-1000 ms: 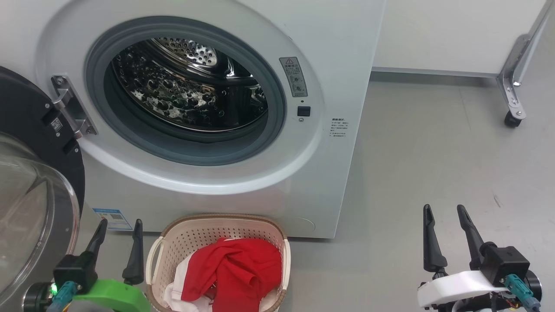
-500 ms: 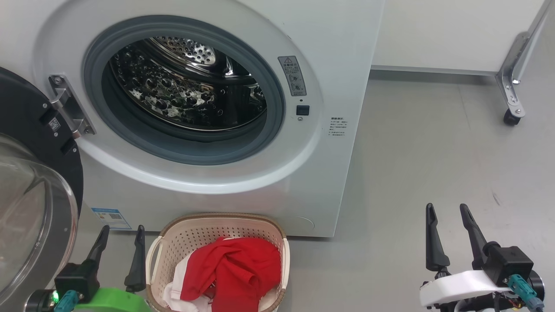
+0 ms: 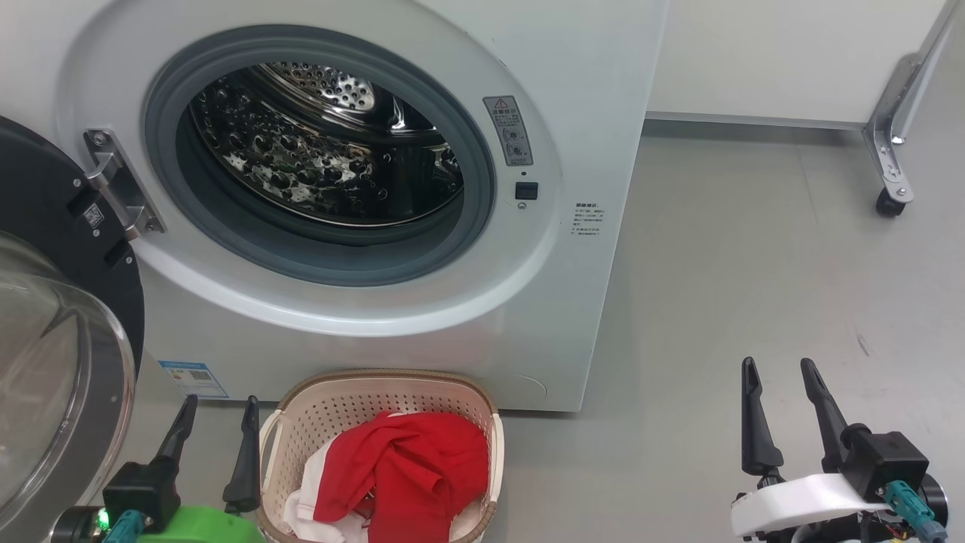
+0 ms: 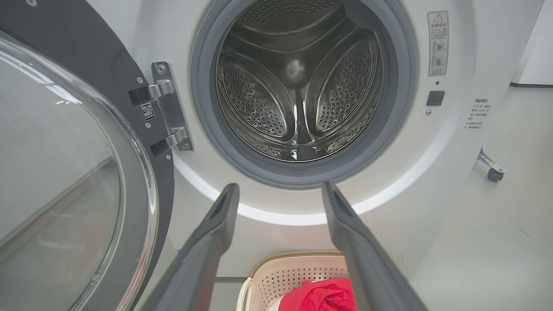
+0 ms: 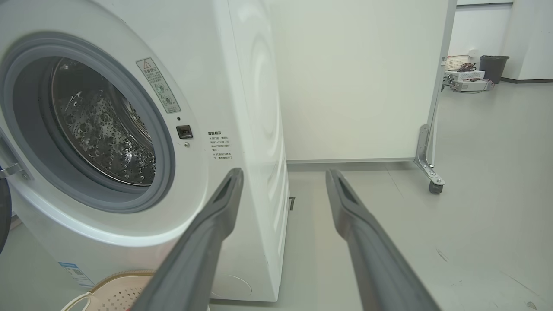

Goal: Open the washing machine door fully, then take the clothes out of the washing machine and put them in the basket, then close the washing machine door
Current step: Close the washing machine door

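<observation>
Red clothes (image 3: 411,464) fill the cream basket (image 3: 377,375) below the washing machine (image 3: 573,317). The left gripper (image 3: 220,401) and right gripper (image 3: 778,363) jaws are released. The left wrist view bares the drum paddles (image 4: 255,99).

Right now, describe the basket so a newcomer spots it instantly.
Find the big white washing machine. On the floor just in front of it, below its round mouth, sits the basket. It is cream, perforated and brown-rimmed, and holds red clothes.

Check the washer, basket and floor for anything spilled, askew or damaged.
Nothing stands out. The clothes lie inside the basket, the washing machine door hangs open on its hinge, the drum looks empty. One small dark scuff marks the floor.
</observation>
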